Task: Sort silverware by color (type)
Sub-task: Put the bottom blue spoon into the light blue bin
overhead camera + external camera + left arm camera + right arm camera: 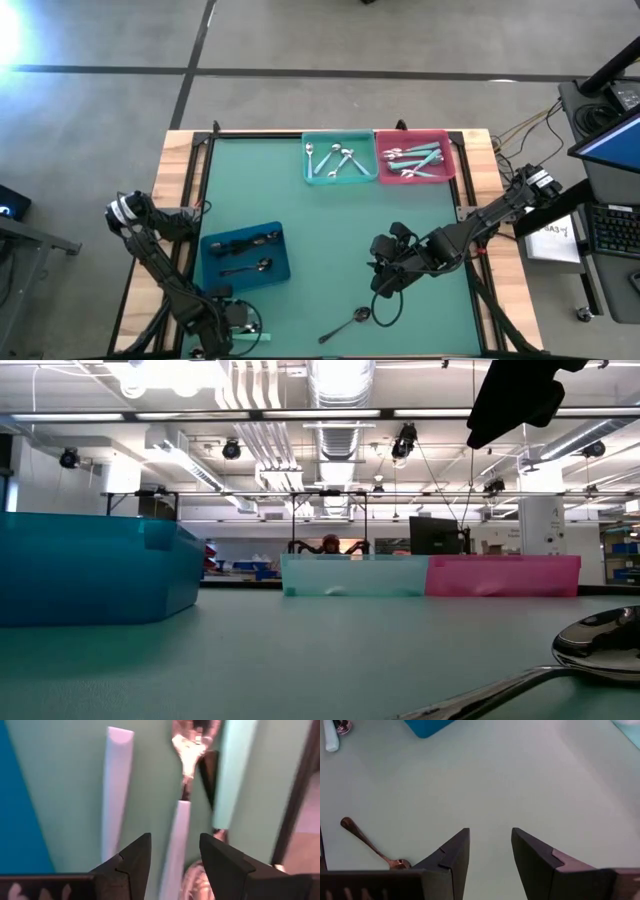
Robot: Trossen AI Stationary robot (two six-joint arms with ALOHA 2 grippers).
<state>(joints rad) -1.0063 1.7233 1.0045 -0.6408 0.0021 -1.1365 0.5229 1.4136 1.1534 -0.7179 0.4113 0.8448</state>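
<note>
Left gripper (pixel 232 322) at the near edge of the surface (pixel 330 230), largely hidden from above; only its wrist view shows jaws parted, empty, astride a pale-handled spoon (pixel 176 840) lengthwise, bowl away; another pale handle and a mint one (pixel 116 790) alongside, cut off. Right gripper (pixel 490 852) mid-surface, jaws parted, empty. Dark spoon (pixel 345 324) loose near the front, diagonal, bowl toward the right gripper; low view crops it. Bin contents blurred: blue (pixel 243 272) dark, teal (pixel 322 177) silver, pink (pixel 384 145) mint-handled.
</note>
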